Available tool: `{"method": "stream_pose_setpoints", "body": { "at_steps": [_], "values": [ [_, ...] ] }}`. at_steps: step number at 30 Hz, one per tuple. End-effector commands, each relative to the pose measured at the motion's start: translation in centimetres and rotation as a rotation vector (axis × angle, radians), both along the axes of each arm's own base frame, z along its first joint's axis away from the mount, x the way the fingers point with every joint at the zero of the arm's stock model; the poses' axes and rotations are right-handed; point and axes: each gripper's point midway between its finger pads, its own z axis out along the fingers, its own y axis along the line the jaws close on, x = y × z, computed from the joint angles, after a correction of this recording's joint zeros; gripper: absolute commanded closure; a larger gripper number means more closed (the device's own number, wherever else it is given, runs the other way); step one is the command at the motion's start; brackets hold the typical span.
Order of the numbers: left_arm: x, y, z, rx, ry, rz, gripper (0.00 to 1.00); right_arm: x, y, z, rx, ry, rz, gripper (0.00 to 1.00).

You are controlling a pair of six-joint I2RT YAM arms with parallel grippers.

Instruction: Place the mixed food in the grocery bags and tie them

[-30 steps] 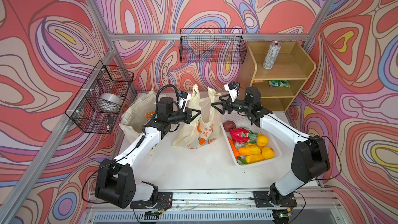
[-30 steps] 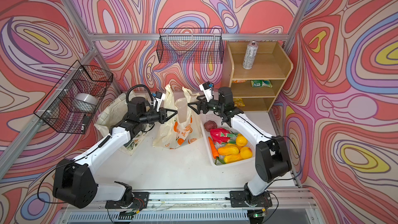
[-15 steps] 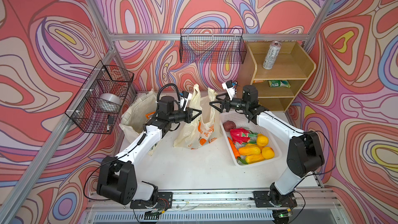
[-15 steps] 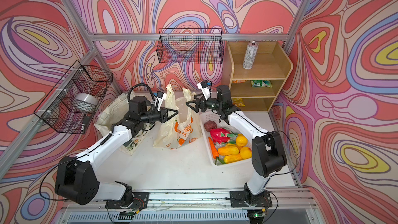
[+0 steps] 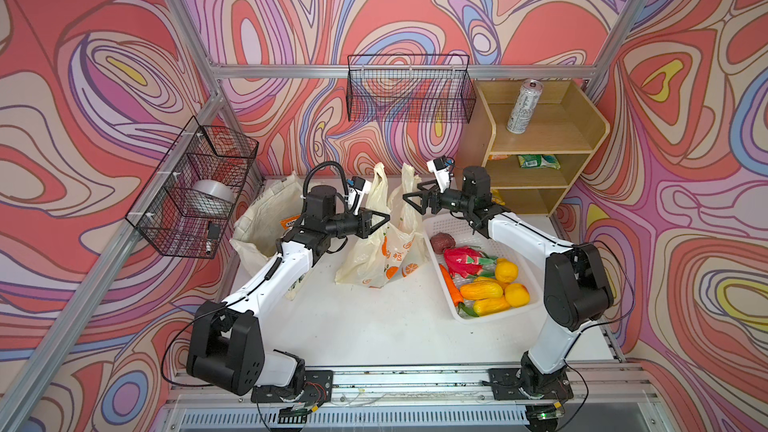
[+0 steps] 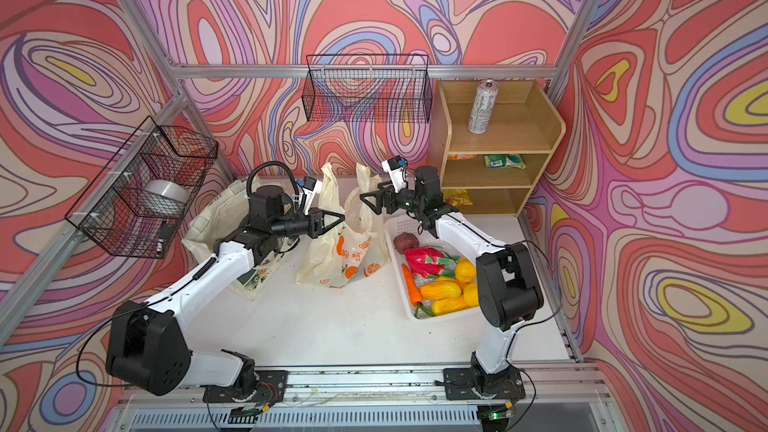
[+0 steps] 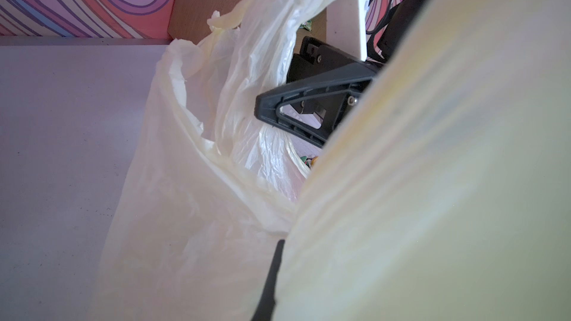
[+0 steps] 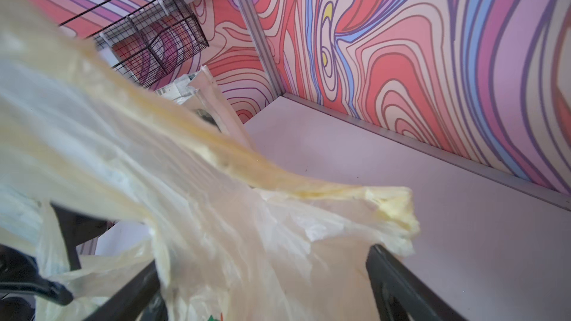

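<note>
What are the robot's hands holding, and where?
The left gripper pinches the pale-yellow plastic bag near the base of one handle. The right gripper is open around the other handle, holding nothing.

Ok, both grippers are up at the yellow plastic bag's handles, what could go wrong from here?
The right gripper has open jaws straddling a limp handle of the thin pale-yellow plastic carrier bag; closing could miss it or catch only a fold. Bright toy fruits lie in the white plastic lattice basket, so tying now would likely shut them out.
</note>
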Motion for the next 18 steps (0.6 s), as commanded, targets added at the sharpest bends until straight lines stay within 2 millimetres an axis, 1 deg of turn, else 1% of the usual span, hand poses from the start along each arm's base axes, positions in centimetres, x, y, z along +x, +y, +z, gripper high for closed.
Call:
{"method": "stream_pose_setpoints", "body": {
  "at_steps": [1,4,7,12,14,15,18],
  "values": [
    [-0.3,-0.2,1.2,0.001,-0.030,-0.026,1.00,0.0,-1.8,2.1,-0.020,-0.075,-0.080,0.02],
    [-0.4,-0.2,1.2,0.004,-0.031,-0.028,1.00,0.0,-2.7,2.6,-0.036,-0.104,-0.135,0.02],
    [-0.4,-0.2,1.3,0.003,-0.031,-0.029,1.00,0.1,-2.6,2.5,-0.044,-0.108,-0.129,0.02],
    [-0.4,-0.4,1.3,-0.003,-0.026,-0.041,1.00,0.7,-1.2,2.1,-0.031,-0.089,-0.057,0.01],
    [-0.5,-0.4,1.3,-0.004,-0.023,-0.047,1.00,1.0,-0.6,2.3,-0.019,-0.088,-0.025,0.02],
    [-0.5,-0.4,1.3,-0.003,-0.021,-0.050,1.00,1.5,-0.2,1.6,-0.015,-0.071,-0.013,0.02],
    [-0.6,-0.7,1.5,-0.007,-0.014,-0.072,1.00,2.3,0.7,1.4,0.012,-0.056,0.023,0.02]
  ]
}}
